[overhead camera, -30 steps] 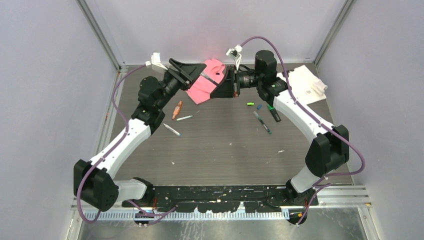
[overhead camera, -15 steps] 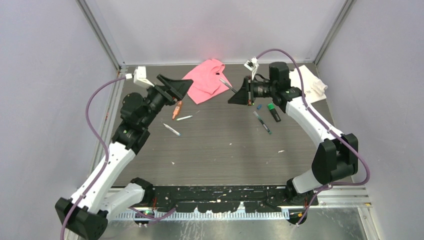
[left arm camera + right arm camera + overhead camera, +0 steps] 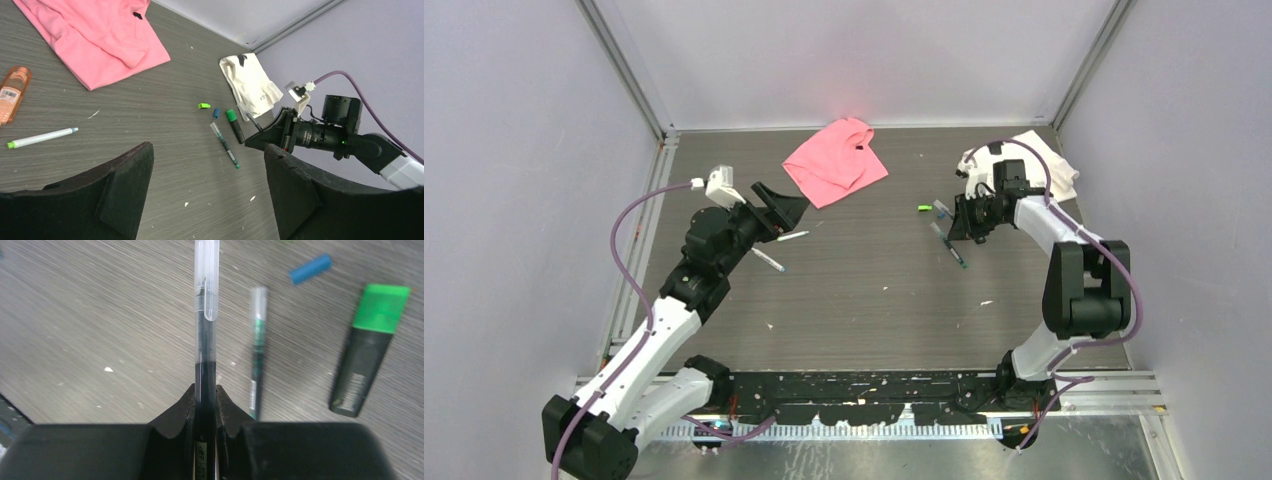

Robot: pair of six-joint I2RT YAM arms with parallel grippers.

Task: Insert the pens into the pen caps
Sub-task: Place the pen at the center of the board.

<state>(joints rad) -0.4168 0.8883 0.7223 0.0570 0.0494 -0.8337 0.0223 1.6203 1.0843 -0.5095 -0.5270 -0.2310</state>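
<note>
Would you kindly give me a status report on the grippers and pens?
Left gripper open, empty. Right gripper shut on slim dark pen, clear cap on its end. Small blue plastic cap and green-ink pen loose alongside; nothing blocking.

Pink cloth (image 3: 834, 163), green cap (image 3: 203, 106), black pen (image 3: 205, 357)

Overhead from the near side; from left wrist, rightward across table (image 3: 150, 150); from right wrist, close, seemingly downward; sharing highlighter (image 3: 367, 357).

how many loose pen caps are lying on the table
2: a bright green cap and a blue cap close together, just beside the black highlighter. More could be hidden from view.
</note>
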